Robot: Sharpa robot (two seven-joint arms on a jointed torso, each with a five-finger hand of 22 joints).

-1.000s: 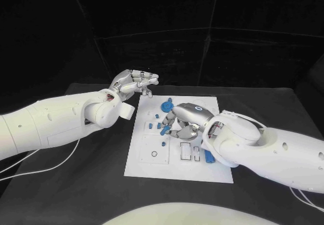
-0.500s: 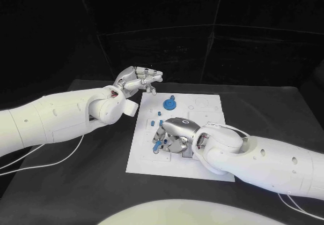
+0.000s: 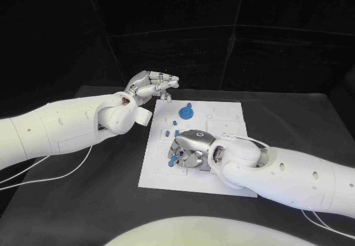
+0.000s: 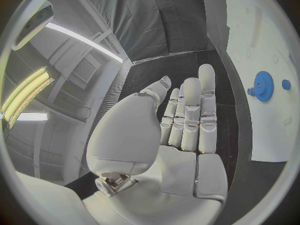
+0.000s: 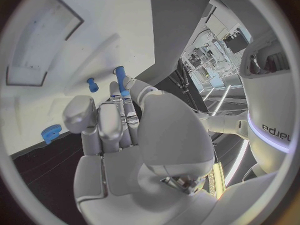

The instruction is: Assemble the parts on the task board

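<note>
Pinching a blue part (image 3: 173,161), the right hand (image 3: 191,149) needs careful alignment over the task board (image 3: 222,115); left hand (image 3: 152,84) curled empty.

Task board (image 3: 222,148) matt white; blue gear (image 3: 185,112) plastic; table (image 3: 96,205) matt black.

The task board (image 3: 222,148) is lying in the middle of the table (image 3: 89,205). A gear part (image 3: 185,112) is standing on the board's far end. The left hand (image 3: 152,84) is being held above the table just beyond the board's far left corner. The right hand (image 3: 189,148) is positioned over the board's near half, with a peg part (image 3: 172,162) at its fingertips.
</note>
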